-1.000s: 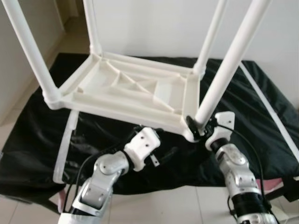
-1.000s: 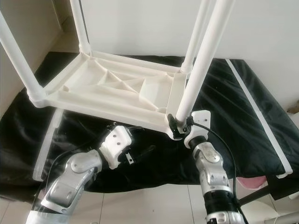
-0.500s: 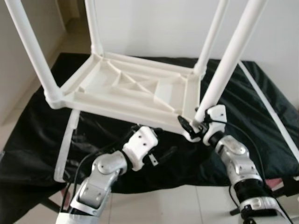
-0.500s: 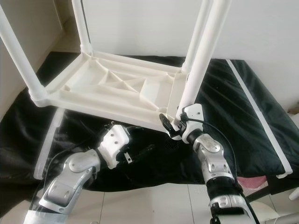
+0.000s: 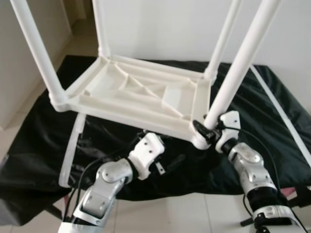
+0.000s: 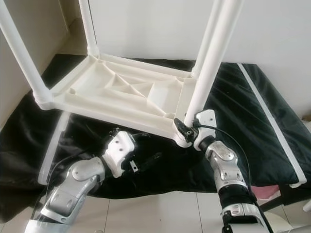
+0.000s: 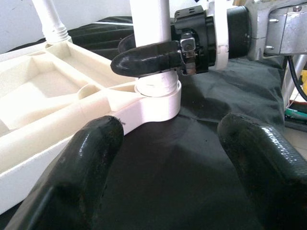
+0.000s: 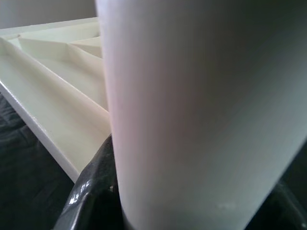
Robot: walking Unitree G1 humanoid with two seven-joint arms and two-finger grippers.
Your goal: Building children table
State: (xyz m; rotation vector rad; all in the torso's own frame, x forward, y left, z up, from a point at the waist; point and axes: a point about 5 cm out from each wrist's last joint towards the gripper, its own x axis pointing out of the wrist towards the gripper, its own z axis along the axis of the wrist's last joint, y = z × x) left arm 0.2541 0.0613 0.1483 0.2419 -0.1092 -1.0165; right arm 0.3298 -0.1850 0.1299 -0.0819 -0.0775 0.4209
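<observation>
One white table top (image 5: 141, 97), upside down. Four white legs stand up from its corners: one near left (image 5: 39, 53), one far left (image 5: 100, 26), one far right (image 5: 222, 36), one near right (image 5: 238, 63). One black sheet (image 5: 39, 145) lies beneath. Two white strips cross the sheet, one on the left (image 5: 72, 150), one on the right (image 5: 279, 114). Two grippers: the left gripper (image 5: 167, 162) with two black fingers (image 7: 81, 172), and the right gripper (image 5: 201, 130).
</observation>
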